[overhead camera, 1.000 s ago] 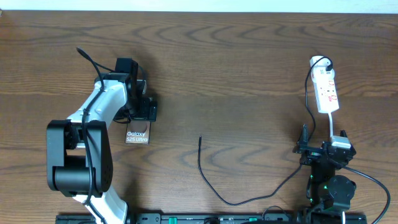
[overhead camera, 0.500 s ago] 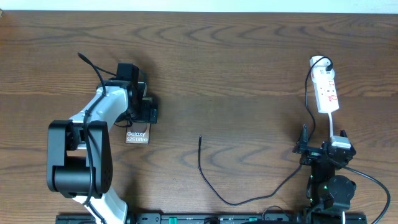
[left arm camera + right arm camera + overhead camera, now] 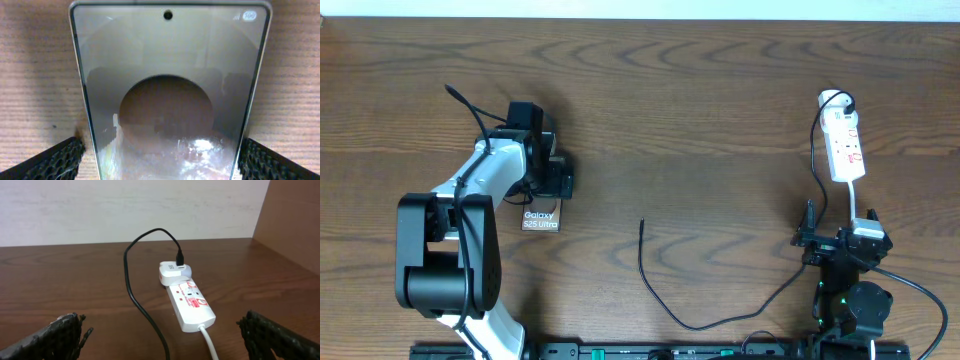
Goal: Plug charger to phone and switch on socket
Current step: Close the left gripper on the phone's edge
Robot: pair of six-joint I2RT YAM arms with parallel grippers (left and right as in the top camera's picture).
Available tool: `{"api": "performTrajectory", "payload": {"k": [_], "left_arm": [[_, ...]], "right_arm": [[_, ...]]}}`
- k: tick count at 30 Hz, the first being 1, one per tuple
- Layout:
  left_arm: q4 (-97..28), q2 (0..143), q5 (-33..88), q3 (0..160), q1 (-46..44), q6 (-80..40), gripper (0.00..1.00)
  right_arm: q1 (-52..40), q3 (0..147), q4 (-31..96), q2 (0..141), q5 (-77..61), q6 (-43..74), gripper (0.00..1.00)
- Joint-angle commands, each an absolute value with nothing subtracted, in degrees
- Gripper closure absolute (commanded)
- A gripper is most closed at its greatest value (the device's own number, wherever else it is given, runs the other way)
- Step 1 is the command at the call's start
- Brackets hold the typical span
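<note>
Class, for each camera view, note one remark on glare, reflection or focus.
Left wrist view: the phone has a glossy screen mirroring a dark round shape, with bright glare specks low down. Right wrist view: the socket is sharp and evenly lit. Overhead view: even light; the phone's white lettering is readable.

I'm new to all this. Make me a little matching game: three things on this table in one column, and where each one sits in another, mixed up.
Things:
1. flat bronze-brown smartphone
2. thin black charger cable, its loose tip
3. white oblong power strip

Places:
a. right side of the wooden table
b. lying free mid-table
c. under the left end effector

Pairs: 1-c, 2-b, 3-a.
</note>
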State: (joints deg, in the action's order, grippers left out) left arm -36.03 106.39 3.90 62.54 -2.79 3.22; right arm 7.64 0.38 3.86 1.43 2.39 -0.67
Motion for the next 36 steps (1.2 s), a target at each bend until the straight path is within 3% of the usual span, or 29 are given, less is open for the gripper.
{"api": "performTrajectory", "payload": {"k": [1,11,16,36], "left_arm": [[-37.36,107.5,3.6,60.8,-2.83,3.16,0.02],[-37.19,107.5,3.6,60.8,-2.83,3.16,0.01],[-37.21,107.5,3.57,60.8,-2.83,3.16,0.12],[-37.26,107.5,3.57,60.53,-2.83,3.16,0.16]], "right_arm": [[7.51,0.32,4.08,1.17,2.87,-1.13,0.01],[7.51,0.32,4.08,1.17,2.87,-1.15,0.01],[7.51,0.32,4.08,1.17,2.87,-1.13,0.01],[7.51,0.32,4.08,1.19,2.87,-1.13,0.01]]}}
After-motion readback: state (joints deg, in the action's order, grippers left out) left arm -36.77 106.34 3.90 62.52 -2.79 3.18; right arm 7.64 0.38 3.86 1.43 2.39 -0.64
